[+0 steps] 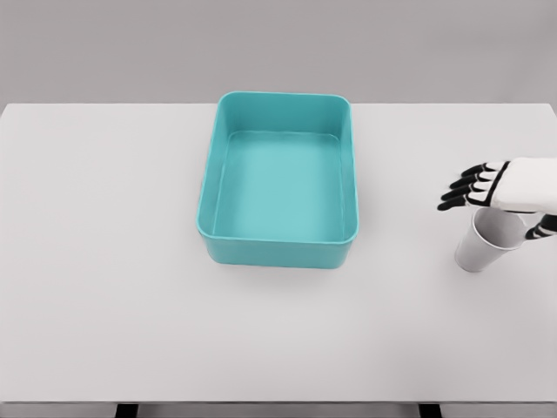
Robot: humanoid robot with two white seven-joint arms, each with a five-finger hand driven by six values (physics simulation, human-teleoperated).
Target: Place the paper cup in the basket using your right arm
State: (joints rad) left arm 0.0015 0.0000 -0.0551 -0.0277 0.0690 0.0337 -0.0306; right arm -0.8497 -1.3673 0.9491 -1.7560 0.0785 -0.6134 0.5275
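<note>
A teal basket [277, 178] sits on the white counter [104, 287], roughly at the middle of its width and toward the far side. It is a rectangular tub with rounded corners and upright walls, open at the top, and its floor shows bare.

To the right of the basket, well apart from it and close to the counter's right edge, stands the paper cup [484, 246]. The cup is white, with its open mouth turned upward and tipped a little toward the right, its narrower base resting on the counter at the lower left. Its inside looks empty and shaded grey.

The right hand [489, 186] comes in from the right edge, reaching nearer to the basket than the cup's base and directly over the cup's rim. Its white back faces up, and its black fingers [461, 192] stretch toward the basket, spread slightly apart and not curled. Another dark finger [537, 230], probably the thumb, shows just beside the right side of the cup's mouth. The hand is released, with nothing closed around the cup; whether any finger touches the rim cannot be told from this view.
</note>
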